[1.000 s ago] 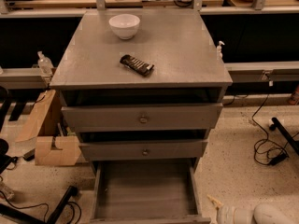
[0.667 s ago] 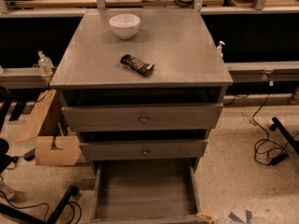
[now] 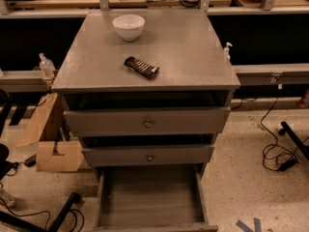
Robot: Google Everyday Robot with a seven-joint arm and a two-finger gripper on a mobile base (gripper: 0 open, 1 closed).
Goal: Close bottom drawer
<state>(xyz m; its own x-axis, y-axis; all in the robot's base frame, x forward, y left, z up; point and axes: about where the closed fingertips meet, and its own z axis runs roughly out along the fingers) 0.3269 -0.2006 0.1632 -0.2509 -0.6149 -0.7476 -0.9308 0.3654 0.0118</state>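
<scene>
The bottom drawer (image 3: pixel 149 197) of the grey cabinet stands pulled far out toward me, its empty grey box open to view and its front panel at the lower frame edge. Its knob is hidden. Above it, the medium-width drawer (image 3: pixel 148 155) and the widest top drawer (image 3: pixel 147 121) are each pulled out a little, each with a small round knob. The gripper is out of view; no part of the arm shows.
On the cabinet top (image 3: pixel 193 57) sit a white bowl (image 3: pixel 129 26) and a dark snack bar (image 3: pixel 141 67). Cardboard boxes (image 3: pixel 53 149) stand at the left on the floor. Cables (image 3: pixel 273 153) lie at the right. A dark stand leg (image 3: pixel 63 211) lies lower left.
A white arm part seen at the lower right one second ago has left the frame. The drawers have not moved.
</scene>
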